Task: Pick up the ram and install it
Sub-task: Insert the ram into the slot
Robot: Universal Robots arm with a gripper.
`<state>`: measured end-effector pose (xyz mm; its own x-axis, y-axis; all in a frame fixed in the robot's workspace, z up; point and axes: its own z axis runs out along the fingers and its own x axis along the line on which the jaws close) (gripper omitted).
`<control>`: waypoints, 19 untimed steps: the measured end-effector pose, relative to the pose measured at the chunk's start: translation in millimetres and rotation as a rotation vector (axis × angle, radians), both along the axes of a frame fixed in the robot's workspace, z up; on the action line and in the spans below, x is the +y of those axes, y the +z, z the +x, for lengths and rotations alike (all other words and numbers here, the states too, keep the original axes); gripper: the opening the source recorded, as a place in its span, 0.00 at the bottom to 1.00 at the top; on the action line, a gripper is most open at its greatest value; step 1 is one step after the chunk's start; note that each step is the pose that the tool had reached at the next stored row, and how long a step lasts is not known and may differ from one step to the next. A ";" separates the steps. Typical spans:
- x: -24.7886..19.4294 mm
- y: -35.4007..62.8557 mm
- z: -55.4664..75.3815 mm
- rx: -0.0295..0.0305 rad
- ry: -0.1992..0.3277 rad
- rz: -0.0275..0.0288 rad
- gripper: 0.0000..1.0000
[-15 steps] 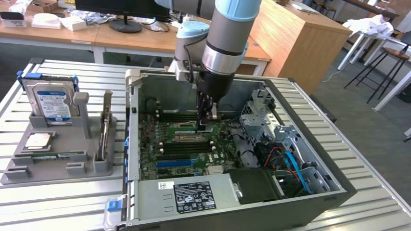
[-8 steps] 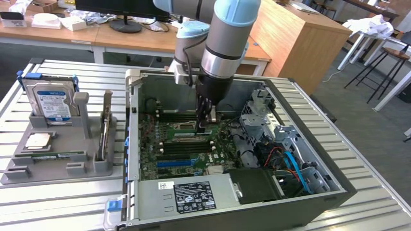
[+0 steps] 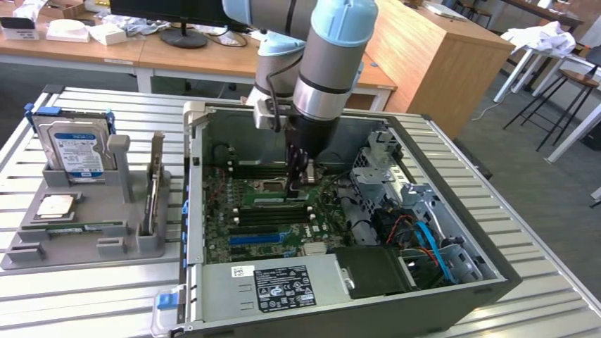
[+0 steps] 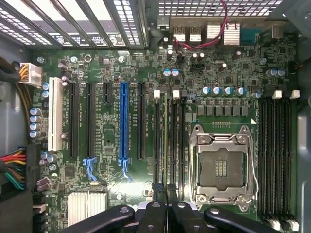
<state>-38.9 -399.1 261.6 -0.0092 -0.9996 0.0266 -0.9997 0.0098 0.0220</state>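
I see a matt grey plastic tray point(image 3: 56, 257) at the dark metal case's point(image 3: 451, 296) nine o'clock, a dull ribbed metal table point(image 3: 94, 296), and a green motherboard point(image 4: 112, 63).

Exterior view: bright, even white room light from overhead, no hard shadows. Slatted tabletop point(image 3: 84, 296) goes pale, close to washed out. My arm point(image 3: 324, 63) carries soft highlight streaks down its grey tube. Inside the open computer case point(image 3: 488, 282) it's dimmer, and my arm drops a soft shadow over the motherboard point(image 3: 272, 211). Wrist view: board flat-lit, colours muted, slightly dim. Vent grille point(image 4: 214, 7) is backlit and blown out white. Mild glare on the metal CPU socket frame point(image 4: 195, 160) and the silver heatsink point(image 4: 87, 201). My end effector point(image 4: 167, 213) reads near-black, only a thin sheen on its links. Case corners fall dark.
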 end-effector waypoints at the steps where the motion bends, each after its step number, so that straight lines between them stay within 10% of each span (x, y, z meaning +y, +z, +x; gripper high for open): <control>1: 0.0 -1.0 0.0 0.0000 0.000 0.0000 0.11; 19: -5.1 -1.9 0.0 -0.0001 0.000 0.0001 0.11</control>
<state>-38.9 -404.2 259.7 -0.0094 -0.9996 0.0265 -0.9997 0.0099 0.0219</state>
